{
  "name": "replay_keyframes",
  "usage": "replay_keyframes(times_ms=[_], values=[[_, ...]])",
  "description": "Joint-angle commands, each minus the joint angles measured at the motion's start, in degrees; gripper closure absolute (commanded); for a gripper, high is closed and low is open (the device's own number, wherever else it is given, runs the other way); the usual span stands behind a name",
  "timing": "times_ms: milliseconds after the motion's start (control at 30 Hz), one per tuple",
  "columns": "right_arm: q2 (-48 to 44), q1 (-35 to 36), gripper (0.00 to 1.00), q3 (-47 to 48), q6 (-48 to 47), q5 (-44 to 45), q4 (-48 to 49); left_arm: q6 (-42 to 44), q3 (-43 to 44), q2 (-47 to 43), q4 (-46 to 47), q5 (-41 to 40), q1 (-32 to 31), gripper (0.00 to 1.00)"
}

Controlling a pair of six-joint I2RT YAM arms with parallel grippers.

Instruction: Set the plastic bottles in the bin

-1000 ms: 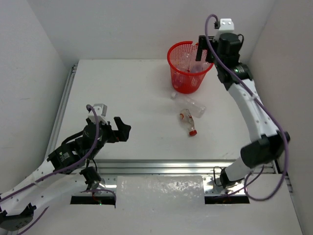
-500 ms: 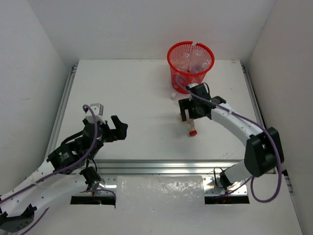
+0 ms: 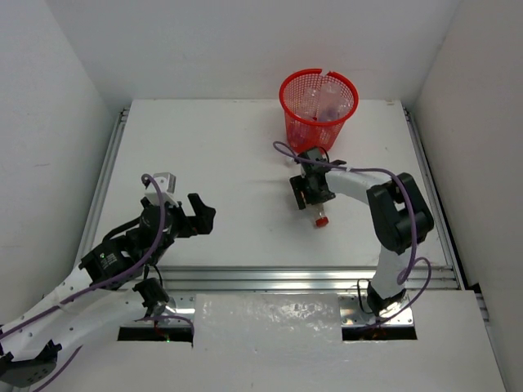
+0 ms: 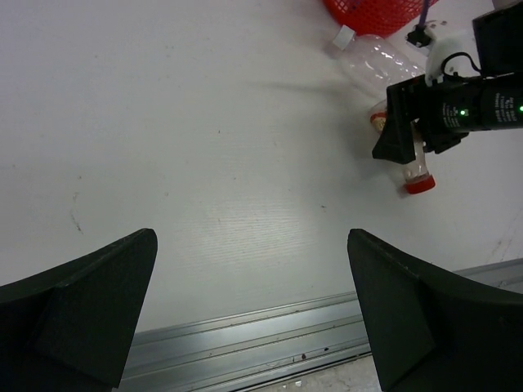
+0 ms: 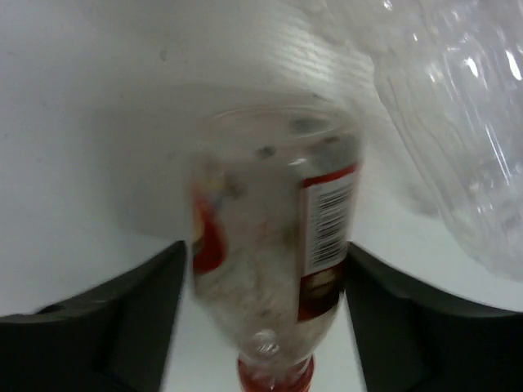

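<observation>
A clear bottle with a red cap (image 3: pixel 322 219) (image 4: pixel 414 170) and a red label (image 5: pixel 274 245) lies on the white table in front of the bin. My right gripper (image 3: pixel 314 194) (image 5: pixel 265 273) is down over it, fingers closed against both sides of its body. A second clear bottle with a white cap (image 3: pixel 292 158) (image 4: pixel 372 61) (image 5: pixel 458 139) lies just beyond, close to the bin's base. The red mesh bin (image 3: pixel 304 135) (image 4: pixel 368 12) stands at the back with clear bottles (image 3: pixel 320 102) inside. My left gripper (image 3: pixel 204 216) (image 4: pixel 253 269) hovers open and holds nothing at the near left.
An aluminium rail (image 3: pixel 270 278) (image 4: pixel 245 339) runs along the table's near edge and another along the left side (image 3: pixel 106 180). White walls enclose the table on three sides. The right arm's purple cable (image 3: pixel 286 151) loops near the bin's base.
The right arm swung from above the bin down to the red-capped bottle, and its jaws narrowed from wide open onto the bottle. The left arm barely moved.
</observation>
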Motion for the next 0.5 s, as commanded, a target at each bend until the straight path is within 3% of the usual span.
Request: replay_keyframes(times_ms=[0, 33, 133, 300, 467], values=[[2.06, 1.87, 0.33, 3.99, -2.06, 2.00, 3.33, 1.01, 0.86, 0.34, 2.63, 0.95, 0.60, 0.00], [1.98, 2.49, 0.52, 3.91, -2.15, 2.35, 3.59, 1.09, 0.86, 0.34, 2.63, 1.12, 0.69, 0.00], [-0.21, 7.05, 0.71, 3.90, -2.33, 0.18, 4.64, 1.18, 0.78, 0.43, 2.72, 1.30, 0.69, 0.00], [-9.96, 9.26, 0.74, 5.73, -0.49, -12.22, 8.60, 1.18, 0.86, 0.25, 2.72, 1.21, 0.60, 0.00], [-14.55, 8.12, 0.74, 16.54, -5.40, -8.65, 10.62, 1.18, 0.78, -0.97, 2.72, 1.21, 0.60, 0.00]])
